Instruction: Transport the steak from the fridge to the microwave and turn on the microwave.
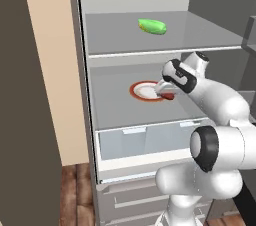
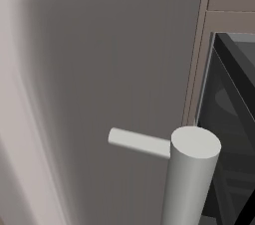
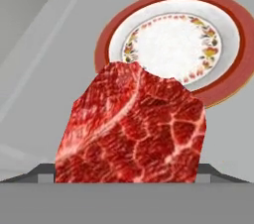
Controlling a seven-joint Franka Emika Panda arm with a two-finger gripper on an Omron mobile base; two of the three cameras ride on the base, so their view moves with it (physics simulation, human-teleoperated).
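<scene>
Open fridge (image 1: 82,70) with the arm reaching in, seen from the left base, the right base and the hand.

- **Left base view.** The white arm reaches into the compartment above the middle shelf (image 1: 112,107). The gripper (image 1: 165,90) points down at the right edge of the white red-rimmed plate (image 1: 142,91).
- **Steak.** The steak (image 1: 170,97) shows as a small dark-red patch just under the hand, at the plate's right rim, on the middle shelf.
- **Other contents.** A green oblong vegetable (image 1: 152,26) lies alone on the upper shelf (image 1: 112,37). A clear crisper bin (image 1: 145,142) sits below the middle shelf, with grey drawers (image 1: 130,200) under it.
- **Hand view.** The steak (image 3: 134,129), marbled red and white, takes up the foreground and overlaps the near rim of the plate (image 3: 225,77) (whose centre is bare and ringed by a floral border).
- **Jaws.** The jaws are closed on the steak, with one dark fingertip (image 3: 43,171) at each lower corner of the meat.
- **Right base view.** A broad grey door panel (image 2: 99,69) carries a pale cylindrical handle (image 2: 191,179). A dark glazed front (image 2: 231,119) stands just beside it on the right.
</scene>
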